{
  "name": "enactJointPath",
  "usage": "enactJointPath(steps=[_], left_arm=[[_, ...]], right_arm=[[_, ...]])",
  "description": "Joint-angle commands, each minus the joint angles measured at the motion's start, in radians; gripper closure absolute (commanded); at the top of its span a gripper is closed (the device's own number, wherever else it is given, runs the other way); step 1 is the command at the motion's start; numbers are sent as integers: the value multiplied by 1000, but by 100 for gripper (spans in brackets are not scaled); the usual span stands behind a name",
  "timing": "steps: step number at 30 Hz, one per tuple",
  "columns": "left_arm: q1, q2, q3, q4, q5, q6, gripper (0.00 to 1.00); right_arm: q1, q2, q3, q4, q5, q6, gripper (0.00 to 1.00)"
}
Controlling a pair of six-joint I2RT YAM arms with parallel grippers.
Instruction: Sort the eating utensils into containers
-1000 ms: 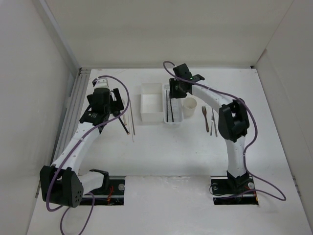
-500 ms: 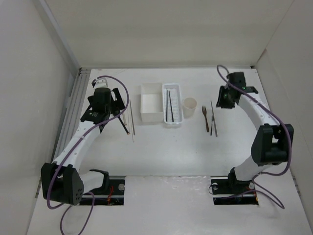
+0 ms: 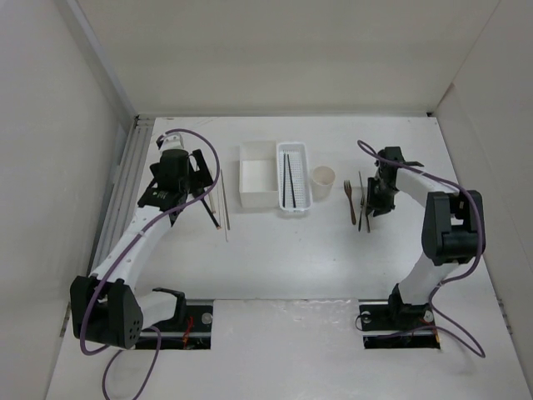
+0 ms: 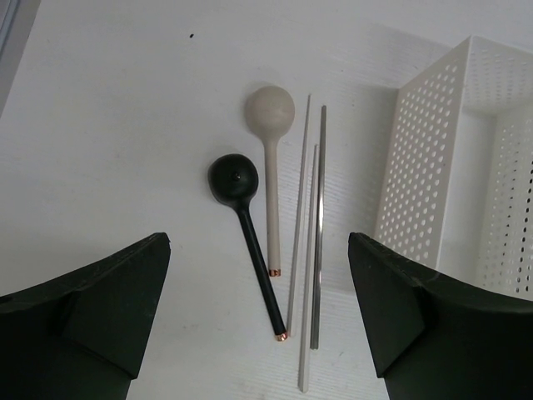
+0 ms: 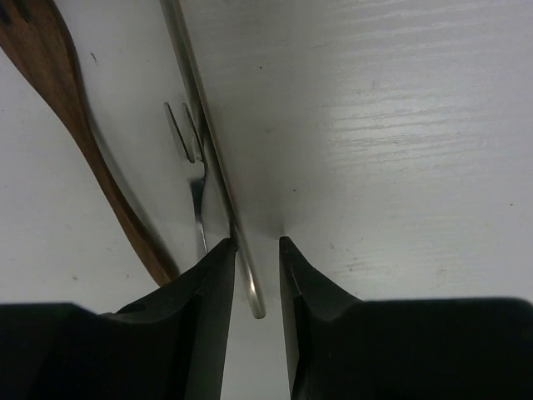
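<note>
Slim metal utensil lies between the right claw's (image 5: 256,244) parted fingers

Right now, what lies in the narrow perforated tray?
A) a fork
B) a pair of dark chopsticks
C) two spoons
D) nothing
B: the top view shows a pair of dark chopsticks lying lengthwise inside the narrow tray, with no other piece in it.

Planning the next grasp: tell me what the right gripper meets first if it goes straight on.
Probably the slim metal utensil straddled by the right gripper; the table lies just beneath it.
</note>
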State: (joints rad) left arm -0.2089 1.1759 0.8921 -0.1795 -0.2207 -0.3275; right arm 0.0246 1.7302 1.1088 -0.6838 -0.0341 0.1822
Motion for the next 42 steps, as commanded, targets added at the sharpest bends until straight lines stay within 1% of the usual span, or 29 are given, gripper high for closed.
enactJointPath(steps=[1,5,11,15,16,18,19,20,23,24,27,31,32,36,37,39,40,41,42], left_arm=[[3,-16,-10,29,-19,-4,14],[3,-16,-10,38,-19,-4,14],[3,-16,-10,58,-19,7,14],[3,-16,-10,58,-52,25,14],[3,-16,-10,58,-52,25,14],[3,-16,-19,58,-52,25,14],[3,-16,-19,58,-52,25,14],[3,-16,-19,58,-52,25,14],[3,-16,-19,68,-61,25,14],[3,-16,-19,68,-62,34,14],[3,-16,-19,68,-62,35,14],[3,-16,-19,68,-71,44,14],[3,-16,-19,68,-71,44,14],[13,-16,-19,68,-71,44,14],[13,-16,-19,68,-71,44,14],[13,-16,-19,68,-71,44,14],[13,-16,-19,68,-71,44,14],[13,-16,-19,68,-71,44,14],[13,-16,-19,68,-71,44,14]], right_arm=[[-3,-6,0,47,-6,-12,67],[6,23,0,47,32,-12,67],[29,97,72,29,80,-12,68],[51,134,92,29,100,-12,68],[51,134,92,29,109,-12,69],[28,155,131,20,109,-12,76],[28,155,131,20,109,-12,76],[9,164,131,20,97,-12,82],[-3,164,131,30,97,-12,92],[-12,164,131,30,97,-12,100],[-12,164,140,30,115,-12,100],[-12,57,131,70,189,2,100],[-12,2,131,70,200,16,100],[27,-105,201,58,272,26,100],[64,-118,224,28,314,26,100],[110,-141,299,-2,345,45,100],[136,-141,322,-13,356,54,100],[196,-152,357,-13,356,68,100],[228,-152,370,-13,338,80,100]])
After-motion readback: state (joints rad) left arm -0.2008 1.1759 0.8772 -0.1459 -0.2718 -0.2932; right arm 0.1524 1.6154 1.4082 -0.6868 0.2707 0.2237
